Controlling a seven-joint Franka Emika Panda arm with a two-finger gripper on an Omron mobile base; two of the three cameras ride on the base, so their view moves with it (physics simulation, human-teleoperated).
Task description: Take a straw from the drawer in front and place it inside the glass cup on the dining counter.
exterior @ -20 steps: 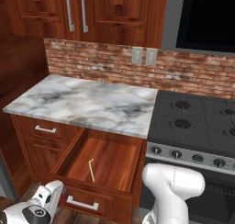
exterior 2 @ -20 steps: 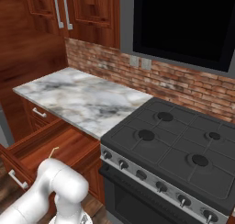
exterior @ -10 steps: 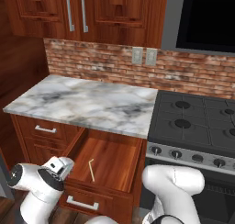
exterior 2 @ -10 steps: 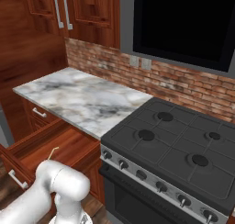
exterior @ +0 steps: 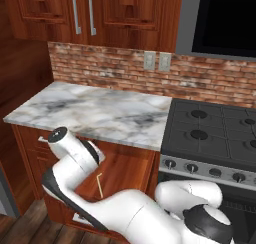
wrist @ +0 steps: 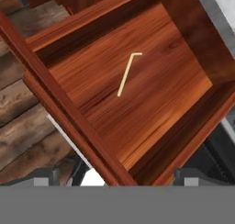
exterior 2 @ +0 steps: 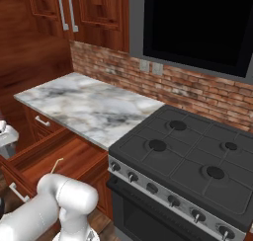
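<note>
Fingers (wrist: pixel 117 179) stand spread wide with nothing between them, their two grey tips just rising at the bottom of the hand view, one at each side. Ahead of them, well apart and below, the straw (wrist: pixel 127 73) lies flat on the floor of the drawer (wrist: pixel 183 53), a thin pale stick with a short bend at its far end, roughly in the middle of the wooden bottom and touching none of the walls. From where I sit, the drawer's front rail runs slantwise between the fingers and the straw, with its silver handle (wrist: pixel 69 138) just on the near side of that rail.

I read this as the reach step: the drawer is out, the straw is untouched, and the hand hangs above the drawer's front edge looking down into it. In the left base view the arm (exterior: pixel 75 155) is bent over the drawer under the marble surface (exterior: pixel 100 110), with the straw (exterior: pixel 100 185) just beside it.

Next I would carry the fingers forward over the rail, turn them so they straddle the straw's long run crosswise, and lower until the tips nearly meet the wood before closing. It is thin and lies flush, so I expect it to slip unless the tips go right down.
</note>
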